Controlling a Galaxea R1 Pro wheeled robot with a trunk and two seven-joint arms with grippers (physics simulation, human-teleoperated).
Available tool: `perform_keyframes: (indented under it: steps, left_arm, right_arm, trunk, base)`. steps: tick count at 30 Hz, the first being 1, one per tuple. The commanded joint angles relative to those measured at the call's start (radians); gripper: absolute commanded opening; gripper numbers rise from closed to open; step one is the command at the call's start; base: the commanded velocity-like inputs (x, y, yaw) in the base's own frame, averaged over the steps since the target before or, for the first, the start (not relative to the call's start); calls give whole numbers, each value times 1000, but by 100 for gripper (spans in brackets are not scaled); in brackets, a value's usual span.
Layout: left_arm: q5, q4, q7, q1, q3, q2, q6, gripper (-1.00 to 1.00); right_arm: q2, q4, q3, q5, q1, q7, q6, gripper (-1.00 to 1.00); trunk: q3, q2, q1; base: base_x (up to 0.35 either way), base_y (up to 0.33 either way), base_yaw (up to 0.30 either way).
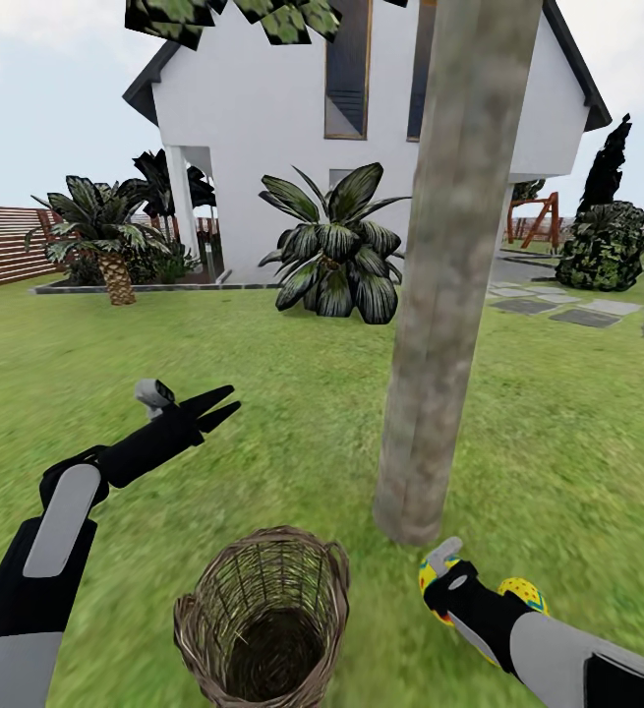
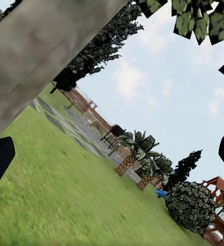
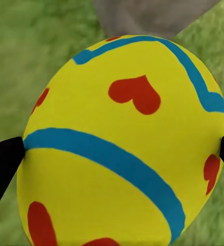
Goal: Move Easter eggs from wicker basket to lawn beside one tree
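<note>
1. My right pincer (image 3: 119, 148) is clamped on a yellow heart-painted egg (image 3: 124, 143), low over the lawn (image 1: 292, 433) beside the tree (image 1: 439, 324).
2. The wicker basket (image 1: 263, 615) stands near the trunk.
3. My left pincer (image 1: 221, 406) hovers with its fingers apart.

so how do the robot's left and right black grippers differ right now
The left black gripper is open with nothing between its fingers; the right black gripper is shut on a glossy yellow egg with red hearts and blue bands. The left one is raised over the green lawn, away from the grey-brown tree trunk; the right one is low at the trunk's base. Both flank the brown wicker basket.
</note>
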Motion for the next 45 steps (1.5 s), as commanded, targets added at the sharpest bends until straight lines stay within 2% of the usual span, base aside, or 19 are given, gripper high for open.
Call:
perform_keyframes:
  steps: [1,3,6,20,25,37,45]
  left_arm:
    - [0,0,-14,-1,1,0,5,100]
    - [-1,0,-60,-1,1,0,5,100]
    - [-2,0,-83,-1,2,0,5,100]
    - [-2,0,-85,-1,2,0,5,100]
    - [-2,0,-85,-1,1,0,5,100]
    - [-2,2,-84,-1,1,0,5,100]
    - [-2,2,-85,-1,1,0,5,100]
  right_arm:
    - [-1,-4,8,-8,-1,-7,5,-100]
    - [-1,-3,8,-8,-1,-7,4,-100]
    - [-1,-3,8,-7,-2,-7,3,-100]
    - [-5,3,-3,-19,-2,-12,-25,-100]
    - [-1,49,-38,-76,-1,-12,-26,-100]
    - [1,51,-35,-77,0,-12,-84,-100]
    - [2,50,-35,-81,6,-12,-86,-100]
  trunk:
    - [-1,0,0]
    - [-1,0,0]
    - [-10,-21,11]
    - [-54,-119,65]
    - [-70,-154,84]
    - [-108,-238,130]
    - [-133,-294,161]
  base:
    - [0,0,0]
    - [0,0,0]
    - [0,0,0]
    - [0,0,0]
    - [0,0,0]
    - [0,0,0]
    - [0,0,0]
